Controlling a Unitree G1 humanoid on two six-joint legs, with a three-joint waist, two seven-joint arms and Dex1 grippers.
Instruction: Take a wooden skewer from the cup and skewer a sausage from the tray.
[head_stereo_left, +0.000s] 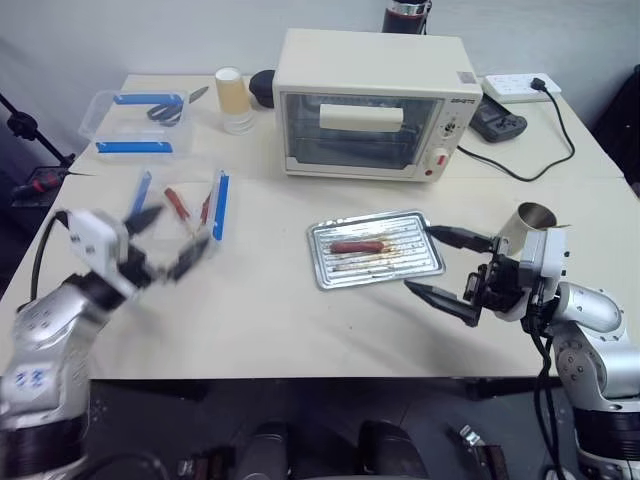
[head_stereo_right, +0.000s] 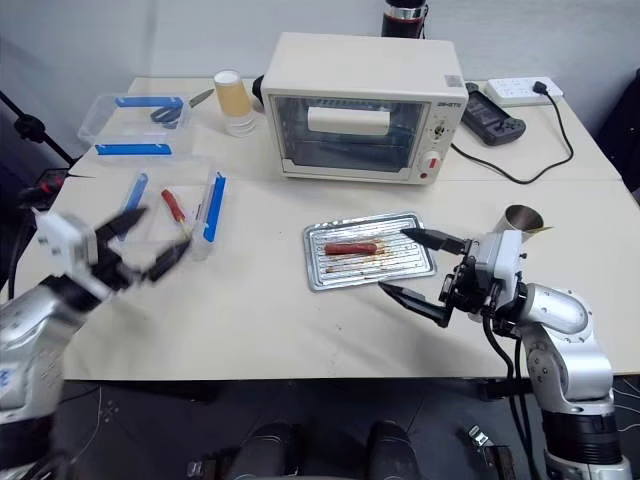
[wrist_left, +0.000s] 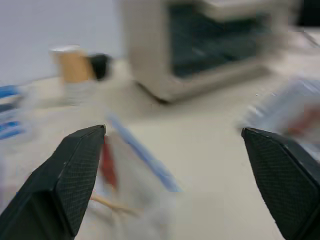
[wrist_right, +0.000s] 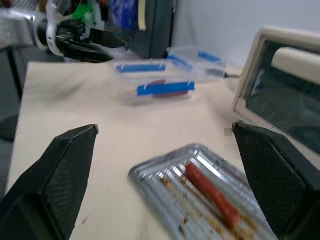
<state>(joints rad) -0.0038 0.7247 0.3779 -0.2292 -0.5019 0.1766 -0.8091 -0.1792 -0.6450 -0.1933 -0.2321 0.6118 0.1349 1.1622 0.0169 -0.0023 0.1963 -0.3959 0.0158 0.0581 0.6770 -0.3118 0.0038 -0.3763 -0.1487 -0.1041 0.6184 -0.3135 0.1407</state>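
Work from the right gripper (head_stereo_left: 417, 257) with its fingers spread wide and nothing between them, pointing level at the near corner of the tray (head_stereo_left: 320, 275). Find the cup (head_stereo_left: 535, 218) just behind that hand, beside its wrist and on the far side. Cannot tell whether a skewer stands in it; check the rim before reaching. Draw the hand back and up first, then turn the fingers down over the cup's mouth rather than sweeping sideways, since the light tumbler probably tips at a nudge. Pinch the stick high, near its blunt end, and lift straight up so the point clears the rim. Note the sausage (head_stereo_left: 357, 246) lying lengthwise in the tray, just beyond the right fingertips. Aim the point at one end and push along its length, not across, or the glossy skin likely rolls away. Count the left gripper (head_stereo_left: 170, 238) as spread and empty too, well apart from the tray and hovering over the clear plastic box (head_stereo_left: 160, 200). Bring it across to steady the sausage or the tray rim — otherwise the tray may slide.
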